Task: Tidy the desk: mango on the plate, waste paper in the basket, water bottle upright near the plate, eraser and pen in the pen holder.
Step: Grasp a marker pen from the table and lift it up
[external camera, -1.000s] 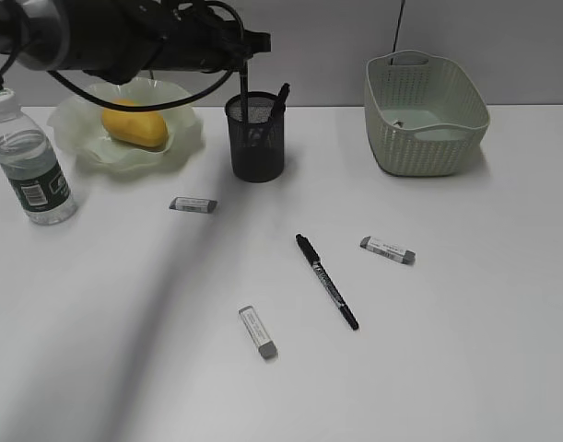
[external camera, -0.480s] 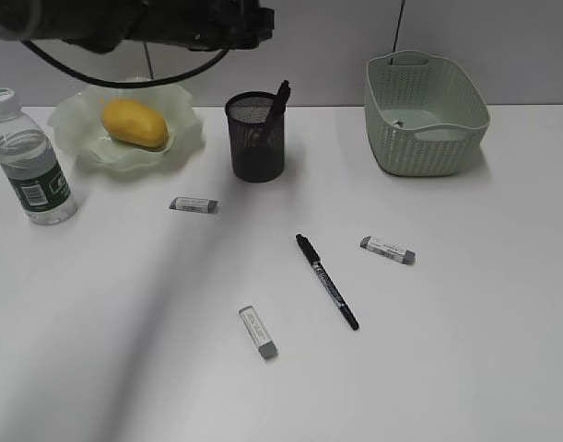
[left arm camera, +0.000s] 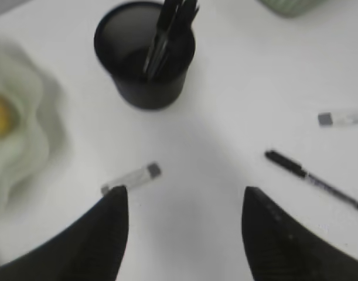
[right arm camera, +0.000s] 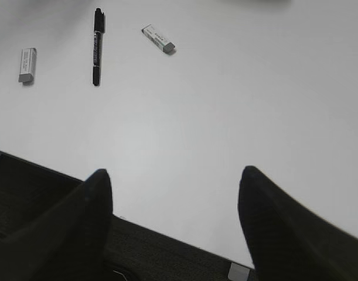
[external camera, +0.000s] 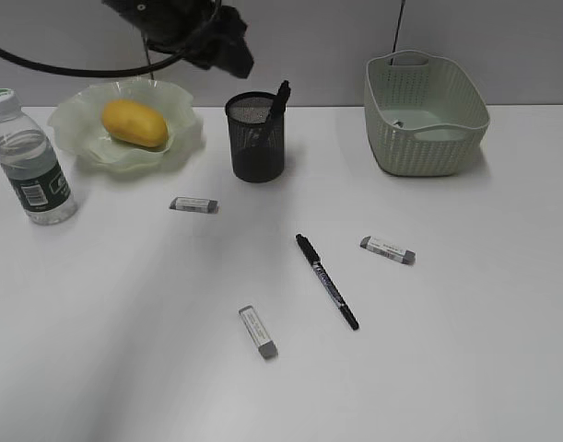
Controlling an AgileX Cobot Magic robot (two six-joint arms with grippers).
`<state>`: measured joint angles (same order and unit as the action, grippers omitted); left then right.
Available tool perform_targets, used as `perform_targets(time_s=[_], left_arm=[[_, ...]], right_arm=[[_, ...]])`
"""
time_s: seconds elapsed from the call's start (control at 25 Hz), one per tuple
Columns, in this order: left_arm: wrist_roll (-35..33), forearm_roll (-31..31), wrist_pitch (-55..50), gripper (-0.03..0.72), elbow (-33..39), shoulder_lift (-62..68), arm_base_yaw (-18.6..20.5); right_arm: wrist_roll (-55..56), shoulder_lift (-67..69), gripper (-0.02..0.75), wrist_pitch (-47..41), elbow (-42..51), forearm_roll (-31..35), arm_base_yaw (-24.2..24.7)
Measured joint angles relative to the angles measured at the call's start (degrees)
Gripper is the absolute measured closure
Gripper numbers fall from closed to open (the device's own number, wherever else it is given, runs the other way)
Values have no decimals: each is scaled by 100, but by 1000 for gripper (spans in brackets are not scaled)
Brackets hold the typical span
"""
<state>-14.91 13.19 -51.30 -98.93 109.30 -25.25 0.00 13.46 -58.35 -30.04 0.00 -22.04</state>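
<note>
Just changed: a second ago the left arm [external camera: 184, 32] hung low over the pen holder [external camera: 256, 138]. Now it is lifted up and away, and a pen [external camera: 279, 97] stands inside the holder.
What it means: one pen looks put away.
Left jaws: wide apart and holding nothing [left arm camera: 181, 234].
Right jaws: wide apart and holding nothing [right arm camera: 173, 219].
Done: the mango [external camera: 134, 123] lies on the plate [external camera: 83, 138]; the water bottle [external camera: 28, 161] stands beside it.
Left to do: a black pen [external camera: 326, 281] and three erasers lie on the worktop [external camera: 465, 350].
Closest eraser [left arm camera: 132, 177]: just past the left jaws.
Basket [external camera: 425, 112]: far right.
</note>
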Motion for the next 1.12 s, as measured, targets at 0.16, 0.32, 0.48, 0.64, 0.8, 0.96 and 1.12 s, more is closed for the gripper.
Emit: perform_targets(time_s=[0.16,0.32,0.48,0.64,0.8,0.96,1.12], left_arm=[[596,-687,-1354,221,0,-242,2],[931,-1125,-1776,221,86,-513,7],[1027,-1205,-1699,222,958,-1154,7],[1034,-1134,-1003,222,2411,-2176,165],[1036,-950,-539,222,3740,-3203,838],[964,-822,-346,222,4659,-4299,1592],[956,-523,-97,222,5342,-5557,1886]], right_arm=[[0,0,207,0,0,0,0],[0,0,207,0,0,0,0],[0,0,207,0,0,0,0],[0,0,208,0,0,0,0],[0,0,208,0,0,0,0],[0,0,208,0,0,0,0],[0,0,208,0,0,0,0]])
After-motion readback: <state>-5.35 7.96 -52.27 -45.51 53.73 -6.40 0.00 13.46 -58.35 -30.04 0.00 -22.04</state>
